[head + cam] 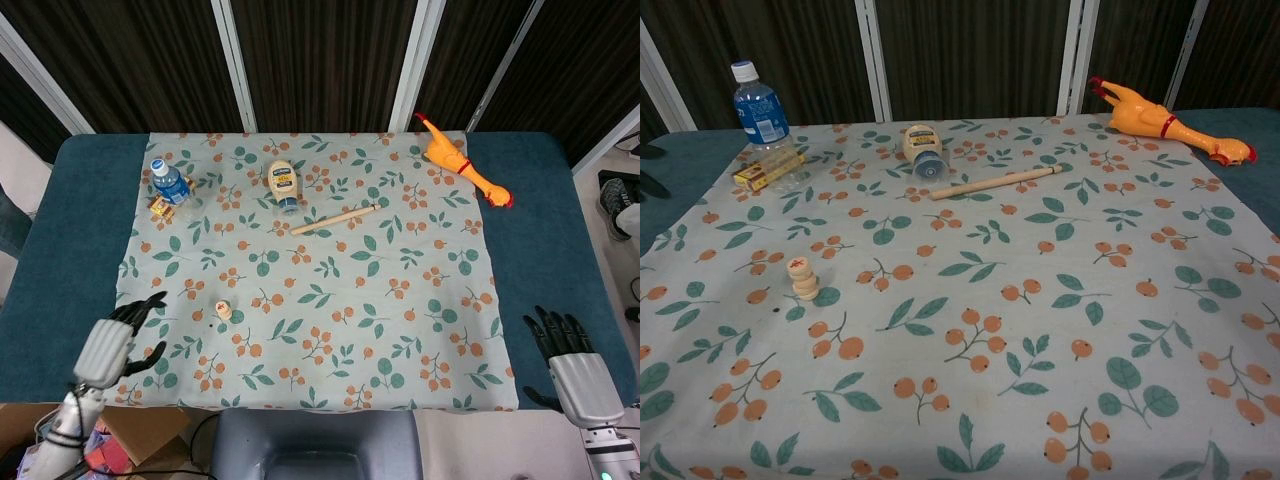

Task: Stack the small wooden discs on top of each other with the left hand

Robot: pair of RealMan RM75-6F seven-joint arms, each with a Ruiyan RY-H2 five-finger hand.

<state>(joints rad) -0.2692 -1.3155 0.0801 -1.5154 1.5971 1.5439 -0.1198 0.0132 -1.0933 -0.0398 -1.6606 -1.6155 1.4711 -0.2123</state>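
A short stack of small wooden discs (224,311) (802,279) stands upright on the floral cloth at its left side, with a red mark on the top disc. My left hand (112,343) hangs off to the left of the stack, over the cloth's edge, with fingers spread and nothing in it. In the chest view only dark fingertips (648,168) show at the left border. My right hand (570,360) rests open at the table's right front corner, holding nothing.
A water bottle (169,182) and a small yellow box (160,208) stand at the back left. A mayonnaise bottle (283,185) and a wooden stick (335,219) lie at the back middle, and a rubber chicken (463,163) at the back right.
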